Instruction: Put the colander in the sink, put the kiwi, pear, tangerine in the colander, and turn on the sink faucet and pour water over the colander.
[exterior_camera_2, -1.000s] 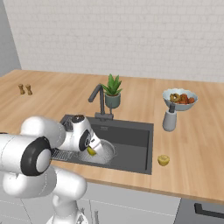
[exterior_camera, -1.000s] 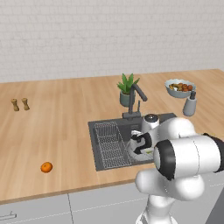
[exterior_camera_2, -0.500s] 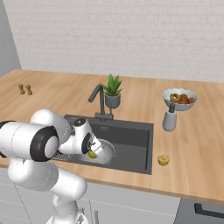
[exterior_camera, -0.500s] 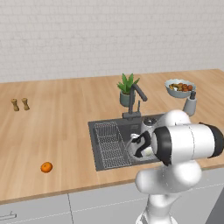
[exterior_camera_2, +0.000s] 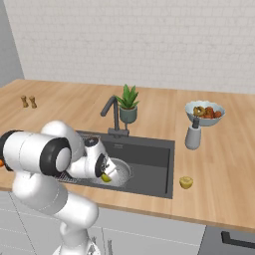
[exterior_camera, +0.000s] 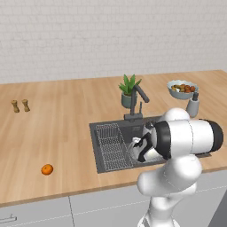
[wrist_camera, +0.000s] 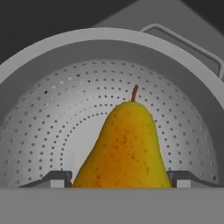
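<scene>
The silver colander (wrist_camera: 109, 39) sits in the dark sink (exterior_camera_2: 149, 149), near its left end by the wire rack (exterior_camera: 113, 144). My gripper (wrist_camera: 120, 179) reaches down into the colander (exterior_camera_2: 122, 172), shut on the yellow-green pear (wrist_camera: 124, 148), whose stem points away from the hand. From the right base view the pear (exterior_camera_2: 105, 177) hangs just over the colander's floor. The kiwi (exterior_camera_2: 186, 182) lies on the counter right of the sink. On the counter far left, near the front edge, rests the tangerine (exterior_camera: 47, 169). The faucet (exterior_camera: 137, 99) stands behind the basin.
A potted plant (exterior_camera: 128, 91) stands behind the faucet. A pale bowl heaped with fruit (exterior_camera: 182, 88) and a grey soap dispenser (exterior_camera: 193, 105) are at the back right. Two small shakers (exterior_camera: 21, 105) stand far left. My big white elbow (exterior_camera: 186, 137) hangs over the sink's front.
The hand has sunk a little deeper into the colander with the pear. The elbow has risen slightly.
</scene>
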You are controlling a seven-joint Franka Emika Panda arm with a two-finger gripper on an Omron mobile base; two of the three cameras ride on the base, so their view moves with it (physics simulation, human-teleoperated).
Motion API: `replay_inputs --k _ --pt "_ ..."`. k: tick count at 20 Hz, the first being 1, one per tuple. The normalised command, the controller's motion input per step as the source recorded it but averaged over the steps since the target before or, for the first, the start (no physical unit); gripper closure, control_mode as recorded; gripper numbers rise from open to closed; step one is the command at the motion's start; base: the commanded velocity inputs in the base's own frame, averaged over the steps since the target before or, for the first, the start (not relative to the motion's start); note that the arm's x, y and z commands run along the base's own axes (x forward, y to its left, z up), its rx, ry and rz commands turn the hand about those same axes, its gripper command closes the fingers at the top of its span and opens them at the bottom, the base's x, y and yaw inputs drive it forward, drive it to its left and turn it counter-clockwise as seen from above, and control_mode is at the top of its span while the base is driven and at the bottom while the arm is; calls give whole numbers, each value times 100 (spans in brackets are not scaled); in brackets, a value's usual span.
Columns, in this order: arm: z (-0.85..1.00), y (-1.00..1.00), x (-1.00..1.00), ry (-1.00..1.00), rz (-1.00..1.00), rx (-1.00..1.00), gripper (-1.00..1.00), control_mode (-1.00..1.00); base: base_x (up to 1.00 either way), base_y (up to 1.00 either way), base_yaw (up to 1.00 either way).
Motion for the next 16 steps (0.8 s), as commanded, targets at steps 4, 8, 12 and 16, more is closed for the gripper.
replay_inputs --k 4,8,12,16 --pt "16 -3 -16 -8 0 0 -100 -100 0 0 0" --pt "38 0 -25 -8 0 1 -100 -100 0 0 0" --pt "48 3 -48 -7 0 3 -100 -100 0 0 0" --pt "53 41 -63 -4 0 4 -100 -100 0 0 0"
